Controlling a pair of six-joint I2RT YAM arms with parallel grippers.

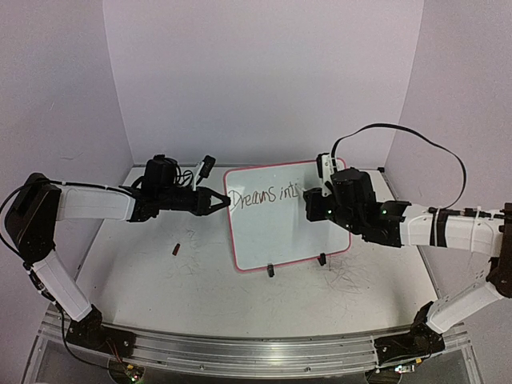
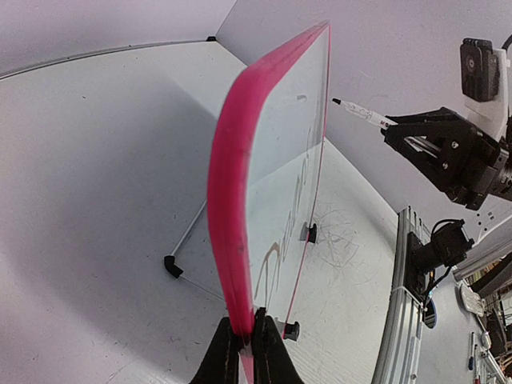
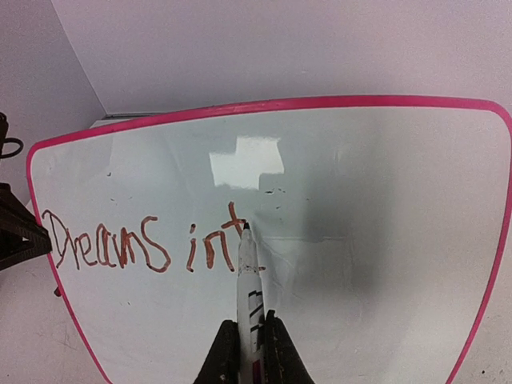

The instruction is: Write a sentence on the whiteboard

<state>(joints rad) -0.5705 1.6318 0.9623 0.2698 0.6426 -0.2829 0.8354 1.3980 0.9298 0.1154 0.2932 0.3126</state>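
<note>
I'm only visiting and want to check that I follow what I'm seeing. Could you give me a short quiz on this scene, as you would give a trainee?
1. True or false: the left gripper is clamped on the pink frame of the whiteboard.
2. What does the right gripper hold? A) a marker B) an eraser C) nothing
3. Fill in: the sentence on the board so far reads "Dreams ___".

Key: 1 true; 2 A; 3 "int".
</note>
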